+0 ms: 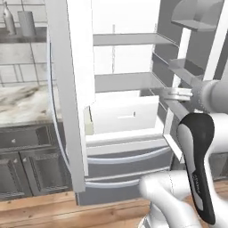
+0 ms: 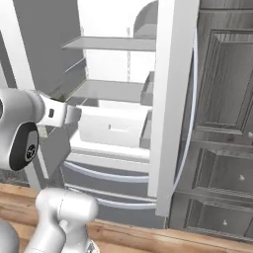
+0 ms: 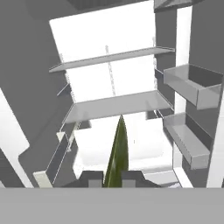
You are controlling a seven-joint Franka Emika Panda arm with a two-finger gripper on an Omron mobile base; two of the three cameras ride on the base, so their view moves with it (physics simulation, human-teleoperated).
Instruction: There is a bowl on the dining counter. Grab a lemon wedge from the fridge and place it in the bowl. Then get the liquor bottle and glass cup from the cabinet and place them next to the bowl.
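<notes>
You are working in a domestic kitchen. The fridge [image 1: 120, 89] stands open before you, with white shelves, door bins and steel lower drawers. To its left you have a marble tabletop [image 1: 22, 104] over dark panelled cabinets [image 1: 26, 167], backed by tiled wall. Tall dark cabinet doors [image 2: 222, 123] stand at its right. The floor [image 1: 53, 211] is wood plank.
</notes>
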